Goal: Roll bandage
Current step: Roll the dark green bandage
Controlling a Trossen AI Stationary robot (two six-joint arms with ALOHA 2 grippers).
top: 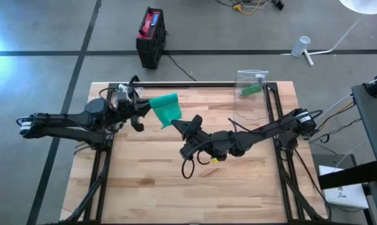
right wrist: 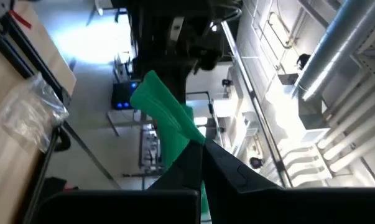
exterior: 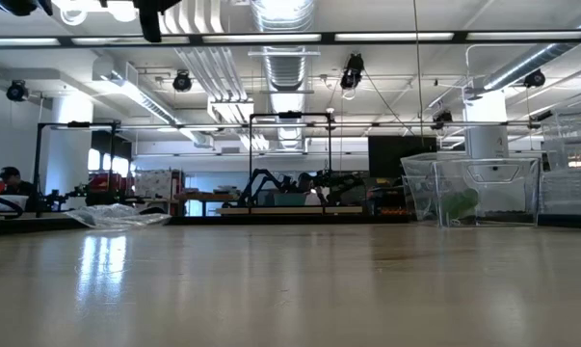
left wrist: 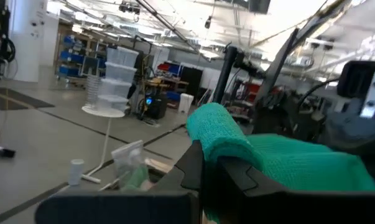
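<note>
Bandage (top: 165,109) hangs above the desk (top: 150,181), pinched between left gripper (top: 140,107) and right gripper (top: 177,124), both clenched on it. Looks partly rolled at the left gripper; rolling the loose end remains.

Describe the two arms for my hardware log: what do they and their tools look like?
Both arms are dark, near black, built of slim jointed segments. The left arm has a pale block near its wrist. The right arm trails black cable loops under its forearm, with a small yellow spot there. The left tool and right tool each end in two dark, flat, angular fingers.
</note>
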